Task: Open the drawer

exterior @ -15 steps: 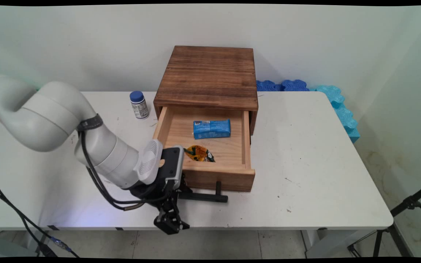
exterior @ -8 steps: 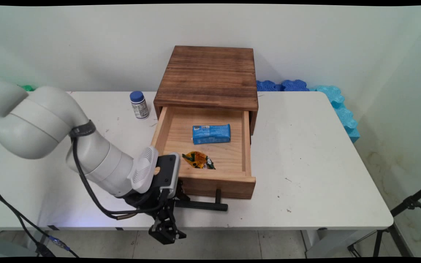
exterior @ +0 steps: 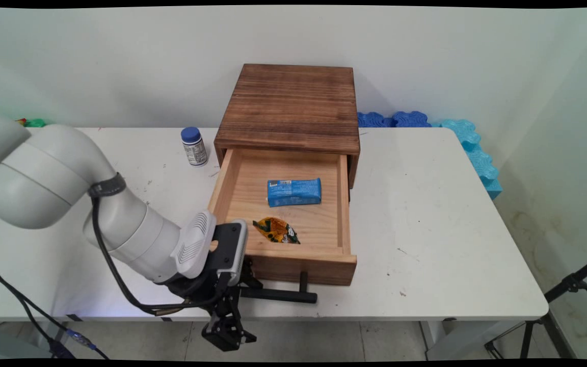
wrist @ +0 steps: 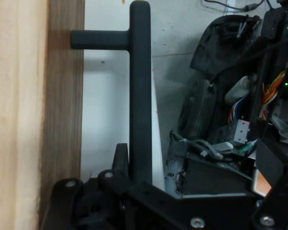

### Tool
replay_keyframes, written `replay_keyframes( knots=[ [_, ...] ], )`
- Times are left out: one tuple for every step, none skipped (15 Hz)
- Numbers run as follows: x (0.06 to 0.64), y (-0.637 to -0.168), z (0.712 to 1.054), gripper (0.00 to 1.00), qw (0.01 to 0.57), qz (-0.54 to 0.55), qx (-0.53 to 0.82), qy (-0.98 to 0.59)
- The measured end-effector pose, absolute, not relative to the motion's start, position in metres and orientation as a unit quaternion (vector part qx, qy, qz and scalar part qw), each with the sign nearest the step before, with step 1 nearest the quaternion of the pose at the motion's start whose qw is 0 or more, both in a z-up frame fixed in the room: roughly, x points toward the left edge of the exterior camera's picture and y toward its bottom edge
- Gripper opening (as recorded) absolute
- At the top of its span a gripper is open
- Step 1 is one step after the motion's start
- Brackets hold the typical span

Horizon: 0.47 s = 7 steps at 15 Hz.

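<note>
At the table's (exterior: 426, 229) near edge: gripper (exterior: 245, 286) hooked on the left end of the black bar handle (exterior: 278, 294), jaws wide open. Dragged the wooden drawer (exterior: 303, 267) further out of the dark cabinet (exterior: 291, 104) over the last second; front panel now nearer the table edge, more floor exposed. Carried along inside: blue packet (exterior: 294, 192) mid-drawer, orange-green wrapper (exterior: 276, 230) just behind the front panel. Unmoved: blue-capped bottle (exterior: 194, 147) left of the cabinet.

In hand view: handle (wrist: 140, 96) running straight into the gripper (wrist: 139, 177), one finger (wrist: 120, 160) pressed against its side, post joining the drawer front (wrist: 62, 96). Contents and bottle shown by main view alone.
</note>
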State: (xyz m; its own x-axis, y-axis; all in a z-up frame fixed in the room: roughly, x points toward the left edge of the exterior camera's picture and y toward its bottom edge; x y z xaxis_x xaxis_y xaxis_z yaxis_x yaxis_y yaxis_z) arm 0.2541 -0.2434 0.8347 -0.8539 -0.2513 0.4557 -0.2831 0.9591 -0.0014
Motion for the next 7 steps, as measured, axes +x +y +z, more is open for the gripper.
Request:
replay_keyframes(
  knots=[
    [0.2541, -0.2421, 0.8350, 1.00, 0.232, 0.034, 0.138, -0.962],
    [0.2542, -0.2413, 0.8353, 1.00, 0.232, 0.033, 0.138, -0.962],
    [0.2543, -0.2400, 0.8357, 1.00, 0.233, 0.033, 0.136, -0.962],
    [0.2543, -0.2392, 0.8360, 1.00, 0.233, 0.033, 0.135, -0.962],
    [0.2544, -0.2384, 0.8365, 1.00, 0.234, 0.034, 0.133, -0.963],
    [0.2542, -0.2381, 0.8370, 1.00, 0.235, 0.036, 0.130, -0.963],
    [0.2539, -0.2380, 0.8375, 1.00, 0.236, 0.038, 0.127, -0.963]
  ],
)
